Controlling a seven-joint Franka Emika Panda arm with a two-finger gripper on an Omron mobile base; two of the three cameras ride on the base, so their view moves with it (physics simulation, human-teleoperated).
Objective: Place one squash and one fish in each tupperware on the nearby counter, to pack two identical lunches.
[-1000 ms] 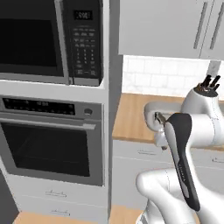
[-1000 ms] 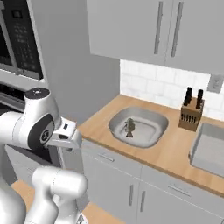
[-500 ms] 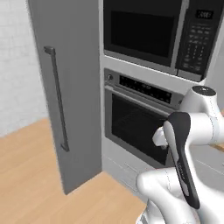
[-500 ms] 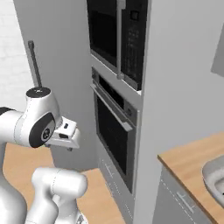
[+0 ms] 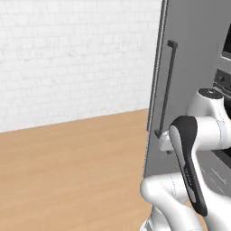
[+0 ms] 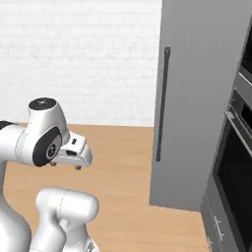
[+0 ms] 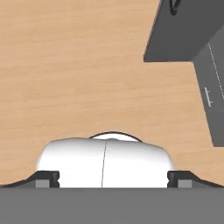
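Note:
The squash, the fish and the tupperware are out of view. My gripper (image 6: 65,166) hangs folded in close to the base, pointing down at the wooden floor. In the hand view the gripper (image 7: 112,178) has its two dark fingertips (image 7: 46,178) far apart at the lower corners, open, with nothing between them but my own white body and the floor below.
A tall grey cabinet (image 6: 197,98) with a dark vertical handle (image 6: 162,103) stands on the right, also seen as a grey cabinet (image 5: 189,67). A built-in oven (image 6: 236,167) sits beside it. Wooden floor (image 5: 67,171) stretches left to a white brick wall (image 6: 74,54).
The whole picture has swung left, so the camera moved with the base: counter and sink left the views, then the oven slid right. The arm keeps its folded pose.

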